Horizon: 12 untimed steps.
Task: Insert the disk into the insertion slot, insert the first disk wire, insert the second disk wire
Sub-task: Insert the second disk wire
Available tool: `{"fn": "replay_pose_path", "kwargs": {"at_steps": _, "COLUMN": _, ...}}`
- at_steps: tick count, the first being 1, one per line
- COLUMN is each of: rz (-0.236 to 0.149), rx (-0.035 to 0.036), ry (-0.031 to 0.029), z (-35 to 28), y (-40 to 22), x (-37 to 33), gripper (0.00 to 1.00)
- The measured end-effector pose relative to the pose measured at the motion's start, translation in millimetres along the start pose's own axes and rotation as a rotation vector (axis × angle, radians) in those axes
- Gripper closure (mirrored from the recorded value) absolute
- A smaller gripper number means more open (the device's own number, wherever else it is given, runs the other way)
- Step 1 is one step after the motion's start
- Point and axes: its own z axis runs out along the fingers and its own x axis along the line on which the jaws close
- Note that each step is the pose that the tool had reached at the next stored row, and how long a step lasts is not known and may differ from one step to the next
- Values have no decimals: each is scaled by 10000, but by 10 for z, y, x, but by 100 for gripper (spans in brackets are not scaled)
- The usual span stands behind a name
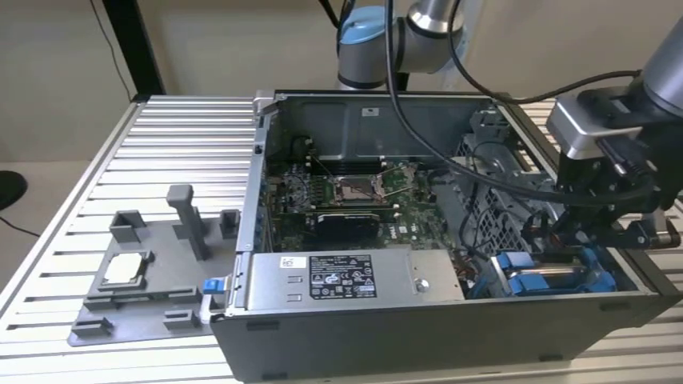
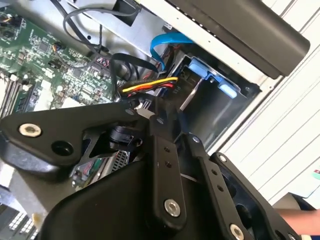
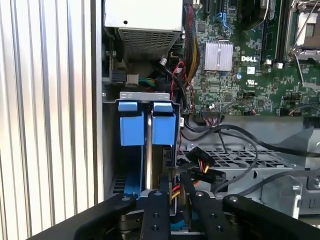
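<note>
Second wrist view puts the gripper (image 2: 150, 107) at the mouth of the drive bay, its fingers drawn close together on what looks like the black plug of the red, yellow and black wire bundle (image 2: 150, 86), though the contact itself is partly hidden; the first wrist view shows the same wire bundle (image 3: 200, 167) running up between the finger links. Beyond it the disk (image 3: 147, 125) already sits in the insertion slot (image 3: 145, 95), its blue carrier tabs standing proud of the grey metal; in the exterior view the slot (image 1: 545, 276) lies at the case's corner on the exterior view's right. I judge the wire limp and springy, the plug small, stiff and brittle at its latch, best held by its flat sides. Room is tight: a blue ribbon cable (image 2: 167, 42), the power supply (image 1: 341, 276) and the motherboard (image 3: 240, 55) crowd round; the computer case (image 1: 427, 336) rests on a ribbed metal table (image 1: 160, 144).
</note>
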Motion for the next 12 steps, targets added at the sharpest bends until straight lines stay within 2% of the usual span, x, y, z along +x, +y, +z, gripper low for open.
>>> {"fn": "replay_pose_path", "kwargs": {"at_steps": 7, "rz": 115, "rx": 11, "ry": -6, "z": -311, "y": -20, "x": -30, "gripper": 0}}
{"fn": "replay_pose_path", "kwargs": {"at_steps": 12, "rz": 117, "rx": 12, "ry": -9, "z": -327, "y": -20, "x": -31, "gripper": 0}}
